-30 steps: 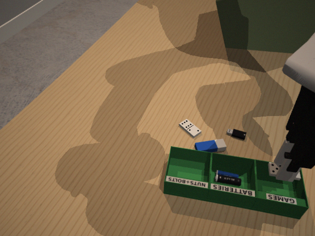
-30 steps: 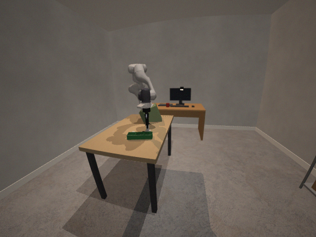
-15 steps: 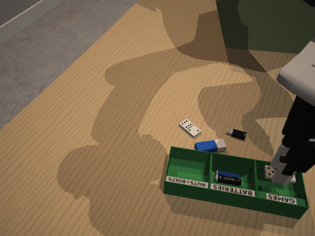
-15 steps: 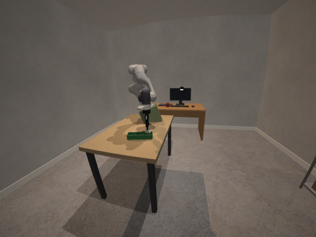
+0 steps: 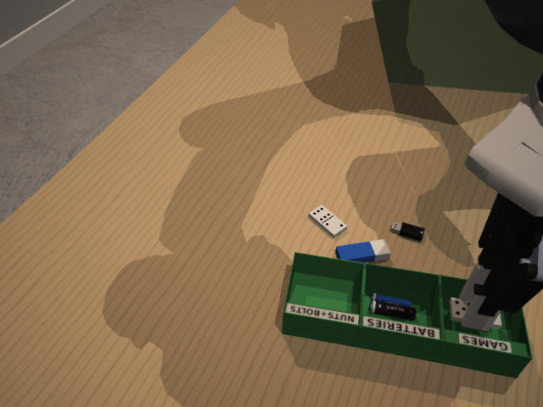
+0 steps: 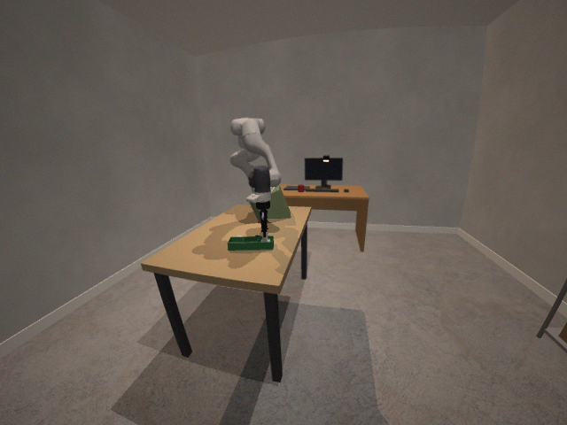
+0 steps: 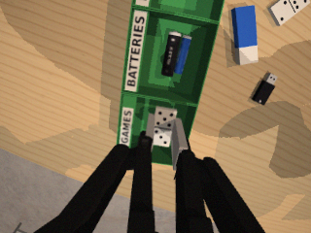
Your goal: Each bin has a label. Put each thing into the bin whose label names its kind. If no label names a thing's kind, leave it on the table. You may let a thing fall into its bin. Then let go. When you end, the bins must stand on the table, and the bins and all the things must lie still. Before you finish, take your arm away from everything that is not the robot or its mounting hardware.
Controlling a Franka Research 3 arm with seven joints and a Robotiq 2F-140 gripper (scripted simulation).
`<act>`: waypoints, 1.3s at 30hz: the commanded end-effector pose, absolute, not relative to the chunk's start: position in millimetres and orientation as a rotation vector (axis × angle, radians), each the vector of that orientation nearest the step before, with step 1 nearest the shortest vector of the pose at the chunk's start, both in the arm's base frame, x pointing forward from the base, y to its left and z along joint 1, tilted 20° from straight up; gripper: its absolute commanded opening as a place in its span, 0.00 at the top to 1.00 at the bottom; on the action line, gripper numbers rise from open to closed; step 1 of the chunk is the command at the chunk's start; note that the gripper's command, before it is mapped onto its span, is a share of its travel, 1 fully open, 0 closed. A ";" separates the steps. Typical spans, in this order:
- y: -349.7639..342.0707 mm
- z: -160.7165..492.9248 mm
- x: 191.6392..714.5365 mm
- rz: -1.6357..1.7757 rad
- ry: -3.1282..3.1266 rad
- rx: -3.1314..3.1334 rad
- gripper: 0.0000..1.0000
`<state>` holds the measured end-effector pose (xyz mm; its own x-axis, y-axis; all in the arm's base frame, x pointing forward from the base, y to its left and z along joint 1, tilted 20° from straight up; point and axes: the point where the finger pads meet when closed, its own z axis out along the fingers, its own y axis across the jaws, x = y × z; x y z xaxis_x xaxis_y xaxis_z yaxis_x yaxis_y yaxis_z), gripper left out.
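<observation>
A green three-part bin (image 5: 324, 331) (image 6: 247, 245) is labelled NUTS+BOLTS, BATTERIES and GAMES. My gripper (image 5: 475, 317) (image 7: 162, 125) is shut on a white domino (image 5: 459, 309) (image 7: 163, 124) and holds it low inside the GAMES part. Two batteries (image 5: 392, 306) (image 7: 177, 53) lie in the BATTERIES part. The NUTS+BOLTS part is empty. A second domino (image 5: 327, 220) (image 7: 290, 4), a blue and white eraser (image 5: 363, 251) (image 7: 244, 34) and a black USB stick (image 5: 408, 230) (image 7: 264, 88) lie on the table behind the bin.
A big dark green block (image 5: 456, 43) (image 6: 276, 205) stands at the back of the wooden table (image 5: 131, 219) (image 6: 205, 265). The eraser lies close against the bin's back wall. The table's edge runs along the left.
</observation>
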<state>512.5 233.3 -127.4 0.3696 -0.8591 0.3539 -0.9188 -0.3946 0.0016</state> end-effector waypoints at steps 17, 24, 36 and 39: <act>234.1 -138.4 516.5 0.444 -1.604 2.436 0.87; 233.9 -138.4 516.3 0.444 -1.604 2.436 0.81; 233.9 -138.4 516.3 0.444 -1.604 2.436 0.81; 234.8 -135.9 515.9 0.444 -1.604 2.436 0.81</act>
